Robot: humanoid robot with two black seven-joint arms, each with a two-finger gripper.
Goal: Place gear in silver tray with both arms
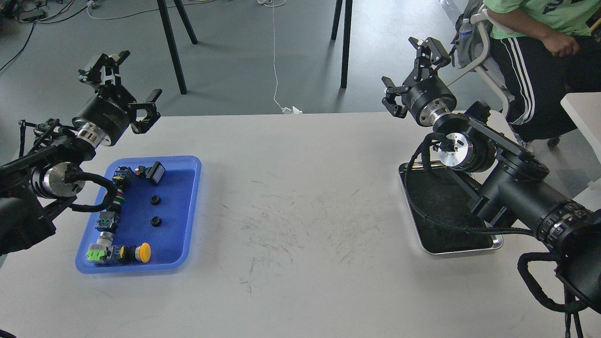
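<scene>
Two small black gears [155, 200] [156, 220] lie in the middle of a blue plastic tray [185, 244] on the left of the table. The silver tray [460, 249] with its dark inner surface sits on the right, partly covered by my right arm. My left gripper [127, 80] hangs open above the table's far left edge, behind the blue tray, holding nothing. Over the far right part of the table my right gripper [413, 70] is open and empty, behind the silver tray.
The blue tray also holds several push-button switches, among them a yellow-capped one [142, 252] and a green one [96, 253]. A seated person [535, 28] is at the far right. Black stand legs [171, 42] rise behind the table. A scuffed white tabletop [300, 225] lies between the trays.
</scene>
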